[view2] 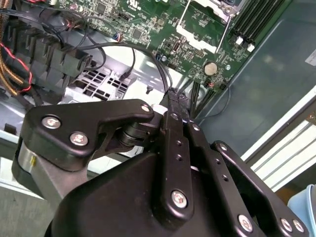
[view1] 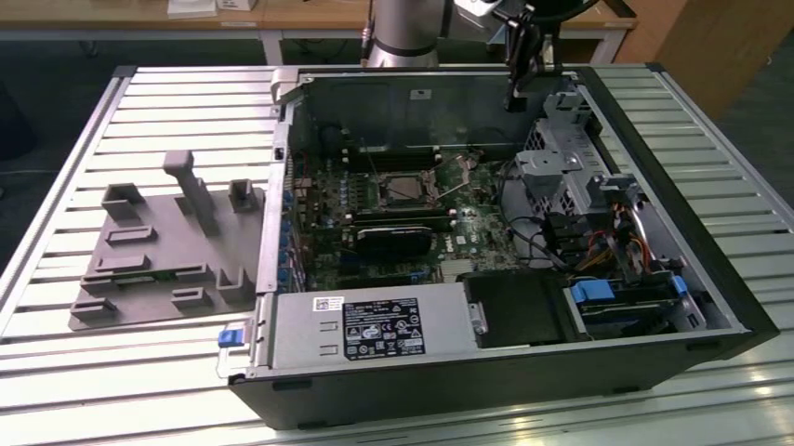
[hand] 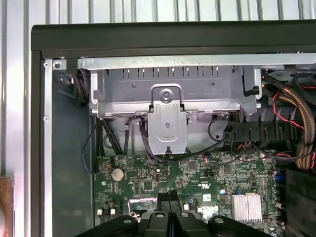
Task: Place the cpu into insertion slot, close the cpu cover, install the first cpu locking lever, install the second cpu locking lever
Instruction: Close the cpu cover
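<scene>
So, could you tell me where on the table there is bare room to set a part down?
The slatted table is bare on the exterior view's left, nearer and farther than the grey fixture, beside the computer case. Inside the case it is crowded, most around the cables.

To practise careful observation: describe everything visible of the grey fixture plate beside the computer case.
The grey fixture plate lies flat on the slatted metal table, at the exterior view's left of the open computer case. It looks like matt plastic, one colour throughout. Slotted blocks and brackets rise from it, plus one taller post. Its holders look empty, except a long one with a thin green board in it.
</scene>
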